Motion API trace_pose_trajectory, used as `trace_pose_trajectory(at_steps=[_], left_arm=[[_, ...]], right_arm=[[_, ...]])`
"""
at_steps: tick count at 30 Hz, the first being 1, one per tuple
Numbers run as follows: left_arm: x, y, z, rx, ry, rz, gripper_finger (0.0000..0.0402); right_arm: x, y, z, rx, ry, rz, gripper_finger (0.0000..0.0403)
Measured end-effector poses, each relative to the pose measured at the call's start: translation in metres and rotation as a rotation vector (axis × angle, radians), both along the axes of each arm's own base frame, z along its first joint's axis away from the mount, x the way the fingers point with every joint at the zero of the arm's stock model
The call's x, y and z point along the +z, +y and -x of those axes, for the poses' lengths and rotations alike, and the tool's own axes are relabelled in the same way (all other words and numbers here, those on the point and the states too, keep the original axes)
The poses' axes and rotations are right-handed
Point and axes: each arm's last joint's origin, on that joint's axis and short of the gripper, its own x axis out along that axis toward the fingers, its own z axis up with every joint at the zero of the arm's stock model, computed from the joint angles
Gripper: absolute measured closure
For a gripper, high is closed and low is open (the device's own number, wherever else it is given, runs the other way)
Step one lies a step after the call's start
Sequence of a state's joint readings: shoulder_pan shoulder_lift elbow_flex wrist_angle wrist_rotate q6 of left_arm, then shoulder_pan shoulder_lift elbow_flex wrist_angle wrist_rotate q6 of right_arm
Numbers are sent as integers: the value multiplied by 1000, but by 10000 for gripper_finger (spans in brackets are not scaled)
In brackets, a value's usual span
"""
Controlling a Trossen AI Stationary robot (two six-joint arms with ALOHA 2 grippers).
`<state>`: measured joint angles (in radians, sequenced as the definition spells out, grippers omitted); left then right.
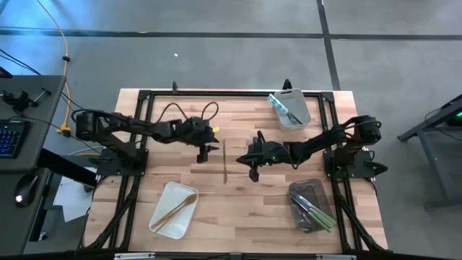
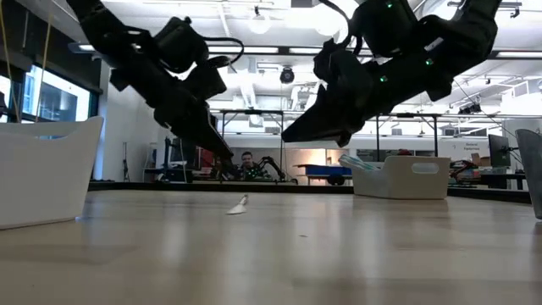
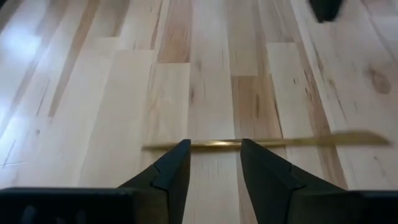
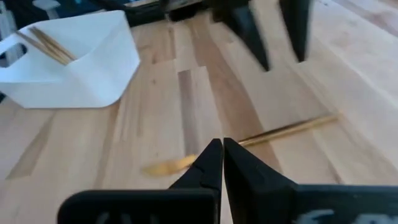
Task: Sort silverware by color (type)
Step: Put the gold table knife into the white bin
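Note:
A gold utensil lies flat on the wooden table between my two grippers. My left gripper is open, above the table just left of the utensil. In the left wrist view the utensil lies crosswise just past the fingertips. My right gripper is shut and empty, just right of the utensil. In the right wrist view the utensil passes behind its tips. In the low view both grippers, left and right, hang clear of the tabletop.
A white tray at the near left holds gold utensils. A white bin at the far right holds blue-handled pieces. A grey tray at the near right holds green-handled pieces. A person shows far behind the table.

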<state>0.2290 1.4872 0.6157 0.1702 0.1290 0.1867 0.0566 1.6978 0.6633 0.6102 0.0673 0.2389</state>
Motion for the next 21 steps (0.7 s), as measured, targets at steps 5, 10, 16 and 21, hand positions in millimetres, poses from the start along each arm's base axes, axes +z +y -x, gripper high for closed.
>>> trace_pose_trajectory(at_steps=[5, 10, 16, 21], left_arm=[[3, 10, 1, 25, 5, 131, 286], [-7, -5, 5, -26, 45, 181, 317], [-20, -19, 13, -12, 42, 226, 364], [-32, -24, 24, 51, 52, 247, 397]], right_arm=[[-1, 0, 0, -66, 8, -43, 403], [-7, -6, 0, -147, 44, -20, 403], [-18, -26, 2, -226, 115, -51, 403], [-31, -33, 3, -211, 180, -73, 403]])
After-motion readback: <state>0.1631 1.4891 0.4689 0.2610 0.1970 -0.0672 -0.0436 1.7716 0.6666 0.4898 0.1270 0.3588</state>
